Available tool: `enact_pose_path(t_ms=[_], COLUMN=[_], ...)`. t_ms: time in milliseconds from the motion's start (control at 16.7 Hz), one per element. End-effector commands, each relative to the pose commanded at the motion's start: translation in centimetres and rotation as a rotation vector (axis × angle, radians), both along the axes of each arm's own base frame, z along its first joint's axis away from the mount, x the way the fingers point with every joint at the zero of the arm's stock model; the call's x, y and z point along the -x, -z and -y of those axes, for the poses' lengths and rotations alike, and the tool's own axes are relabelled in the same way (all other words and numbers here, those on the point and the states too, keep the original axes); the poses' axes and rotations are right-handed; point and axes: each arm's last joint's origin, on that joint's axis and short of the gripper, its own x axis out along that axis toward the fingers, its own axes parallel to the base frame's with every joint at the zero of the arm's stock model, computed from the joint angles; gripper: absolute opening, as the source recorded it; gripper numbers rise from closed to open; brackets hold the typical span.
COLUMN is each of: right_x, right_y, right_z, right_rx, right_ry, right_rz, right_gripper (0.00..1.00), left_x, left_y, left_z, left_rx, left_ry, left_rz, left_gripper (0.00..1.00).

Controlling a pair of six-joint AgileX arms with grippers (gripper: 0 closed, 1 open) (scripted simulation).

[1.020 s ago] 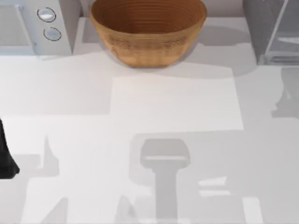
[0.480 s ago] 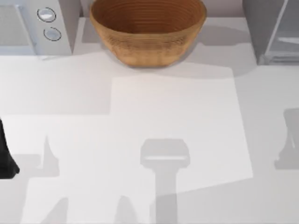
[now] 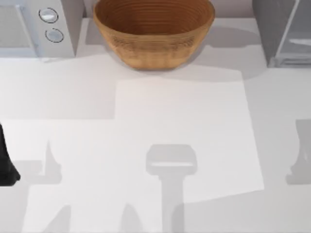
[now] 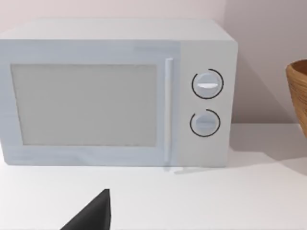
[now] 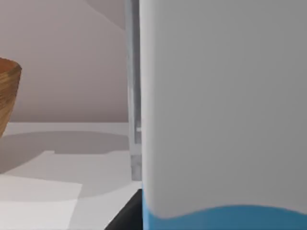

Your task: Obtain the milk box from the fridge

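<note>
On the top view the fridge [image 3: 281, 30] stands at the far right corner of the white tabletop [image 3: 184, 121], its pale glassy door panel angled outward from the grey cabinet. A brown woven basket [image 3: 153, 34] sits at the far middle, and a light-grey microwave [image 3: 34, 24] with two round knobs occupies the far left corner. On my right wrist view the milk box [image 5: 220, 105] sits very close to the camera: a broad white face with a wavy sky-blue patch along its lower part. Just past its edge I see a light-grey upright strip of the fridge frame, with the rim of the basket farther off. A dark sliver of the right end effector [image 5: 128, 216] lies against the carton's lower corner; whether it is clamped on the carton or standing wide, I cannot tell. My left arm [image 3: 6, 165] is parked at the tabletop's left edge. Its wrist view faces the microwave door and knobs, with a dark wedge of the left end effector [image 4: 91, 214] low over the tabletop, well apart from the appliance; I cannot tell how wide it stands either.
</note>
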Motion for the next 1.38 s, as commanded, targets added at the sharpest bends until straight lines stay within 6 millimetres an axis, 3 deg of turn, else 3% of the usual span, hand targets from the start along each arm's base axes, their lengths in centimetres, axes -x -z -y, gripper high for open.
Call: enact_pose_path(t_ms=[240,420,600,780,1020,1380], right_x=[-0.1,-0.8,-2.5,-5.5,-10.0,-15.1], right_y=[-0.4,-1.9,-3.5,-4.2,-3.2,0.4], right_z=[-0.1,-0.4,-1.1,-2.0,-3.8,-6.5], right_rx=[-0.001,0.003,0.008,0.009,0.002,-0.006], right_ry=[-0.016,-0.081,-0.176,-0.289,-0.448,-0.651], right_rz=[0.009,0.039,0.053,0.03,-0.013,-0.021], right_gripper=[0.0,0.0,0.0,0.0,0.0,0.0], left_x=[0.0,0.0,0.0,0.0,0.0,0.0], left_y=[0.0,0.0,0.0,0.0,0.0,0.0], left_z=[0.0,0.0,0.0,0.0,0.0,0.0], left_rx=[0.0,0.0,0.0,0.0,0.0,0.0], left_ry=[0.0,0.0,0.0,0.0,0.0,0.0], left_rz=[0.0,0.0,0.0,0.0,0.0,0.0], left_gripper=[1.0,1.0,1.0,1.0,1.0,1.0])
